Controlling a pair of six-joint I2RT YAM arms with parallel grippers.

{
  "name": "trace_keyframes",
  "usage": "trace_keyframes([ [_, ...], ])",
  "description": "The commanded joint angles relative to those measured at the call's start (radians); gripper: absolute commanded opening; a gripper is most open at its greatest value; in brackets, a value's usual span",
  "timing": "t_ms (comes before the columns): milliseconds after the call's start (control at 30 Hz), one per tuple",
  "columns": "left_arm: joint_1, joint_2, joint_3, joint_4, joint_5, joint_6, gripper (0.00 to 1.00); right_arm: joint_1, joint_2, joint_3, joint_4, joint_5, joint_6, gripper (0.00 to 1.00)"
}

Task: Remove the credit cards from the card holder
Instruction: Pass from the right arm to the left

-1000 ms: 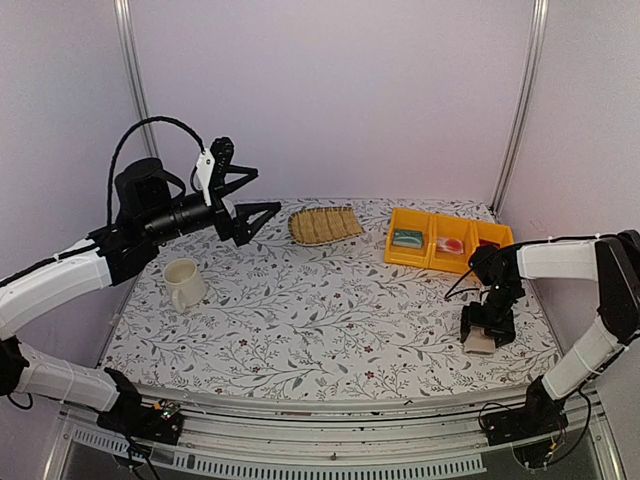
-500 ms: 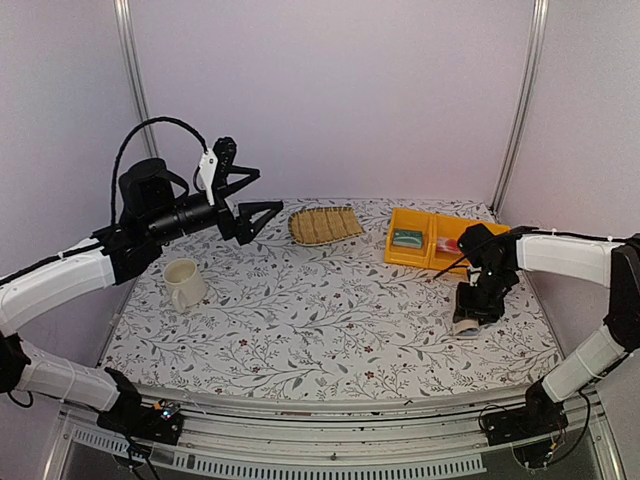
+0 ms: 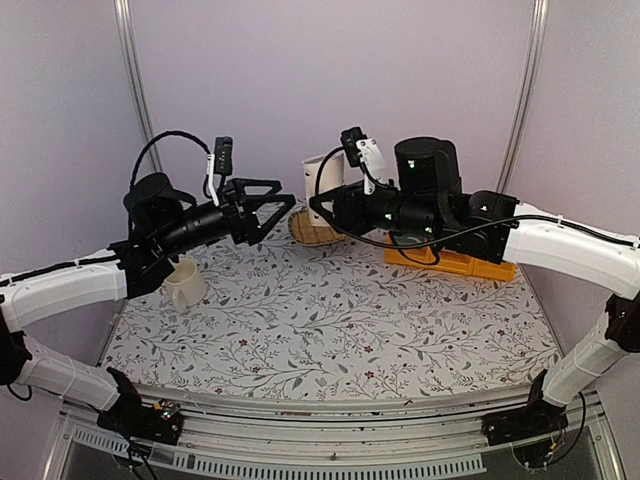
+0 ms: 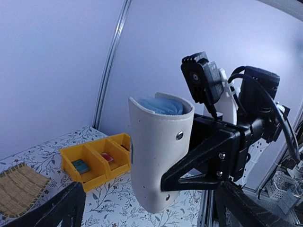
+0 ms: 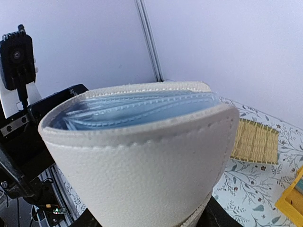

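Observation:
My right gripper is shut on the card holder and holds it upright, high above the middle of the table. The cream-coloured holder is bowed open at its top. Light blue layers show inside it; I cannot tell credit cards from pockets there. The holder fills the right wrist view and hides my right fingers. My left gripper is open, its fingers apart and pointing at the holder from the left, close but not touching it.
A yellow three-part bin with small items stands at the back right, partly behind my right arm. A woven straw mat lies at the back middle. A cream mug stands at the left.
My right gripper closed on the card holder near the right table edge and carried it up and left to mid-table. My left gripper moved right, toward it.

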Motion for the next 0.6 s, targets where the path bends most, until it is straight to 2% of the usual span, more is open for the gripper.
trace_keyframes([
  [0,-0.018,-0.107,-0.109,0.250,-0.182,-0.107,0.98,0.018,0.029,0.002,0.232,-0.030,-0.133,0.34],
  [67,-0.040,-0.093,-0.096,0.245,-0.176,-0.066,0.98,0.028,0.041,0.007,0.240,-0.051,-0.137,0.34],
  [167,-0.063,-0.044,-0.056,0.239,-0.078,0.000,0.97,0.039,0.063,0.023,0.210,-0.050,-0.149,0.34],
  [333,-0.085,0.019,0.023,0.153,-0.163,0.042,0.94,0.063,0.057,0.017,0.215,-0.057,-0.172,0.34],
  [400,-0.091,0.032,0.051,0.135,-0.201,0.062,0.90,0.067,0.062,0.018,0.214,-0.069,-0.183,0.34],
  [500,-0.095,0.036,0.058,0.132,-0.243,0.085,0.72,0.069,0.068,0.021,0.207,-0.081,-0.185,0.34],
  [567,-0.095,0.040,0.055,0.117,-0.236,0.086,0.65,0.068,0.066,0.023,0.207,-0.075,-0.185,0.34],
])
